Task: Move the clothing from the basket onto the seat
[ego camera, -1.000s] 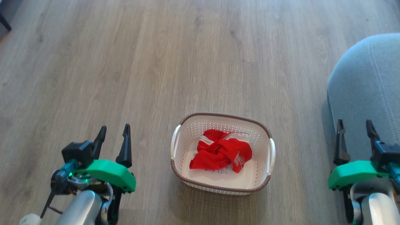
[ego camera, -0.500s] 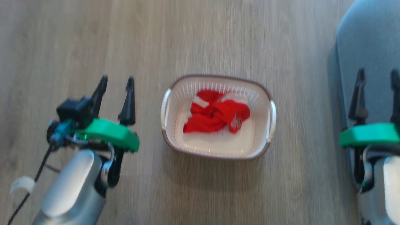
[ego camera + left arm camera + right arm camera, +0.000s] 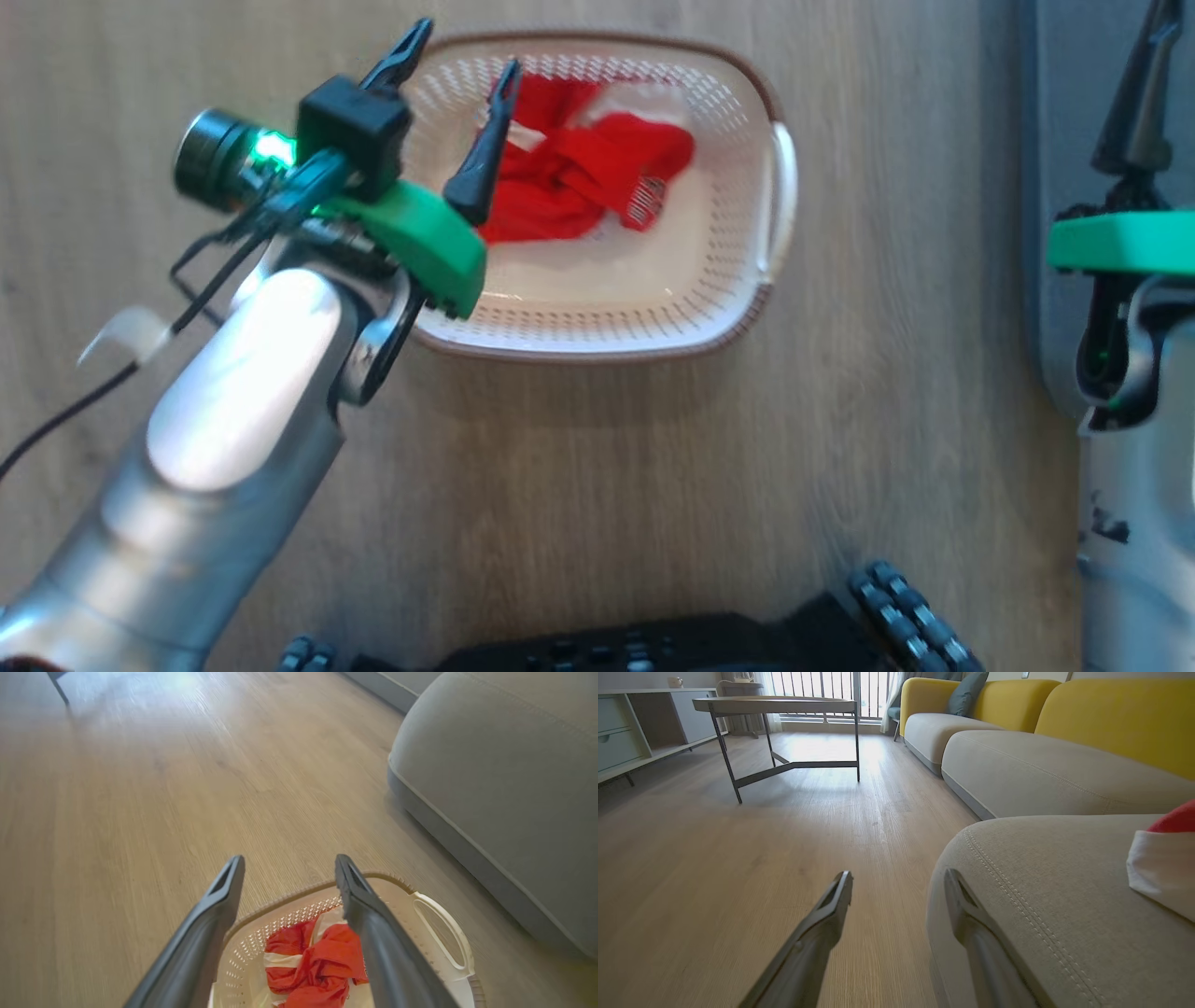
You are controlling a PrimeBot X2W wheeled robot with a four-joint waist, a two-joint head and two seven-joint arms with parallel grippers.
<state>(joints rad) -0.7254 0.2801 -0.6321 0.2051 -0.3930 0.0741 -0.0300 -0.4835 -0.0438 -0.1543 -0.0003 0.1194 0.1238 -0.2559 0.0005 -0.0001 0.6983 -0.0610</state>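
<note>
– Lifting started yet?
– No; the clothing (image 3: 579, 177) lies in the basket (image 3: 738, 280), ungrasped; left gripper (image 3: 467, 45) hovers over its ten o'clock rim, fingers spread; right gripper (image 3: 897, 876), fingers spread, waits by the seat (image 3: 1041, 896) at three o'clock; grasp and carry remain.

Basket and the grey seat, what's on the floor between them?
Nothing: between the basket and the seat there is a bare strip of wooden floor, seen in the head view and the left wrist view.

The wooden floor (image 3: 597, 467) I lean over carries the basket (image 3: 719, 261), and the grey seat (image 3: 1055, 93) stands near the basket's right side.
</note>
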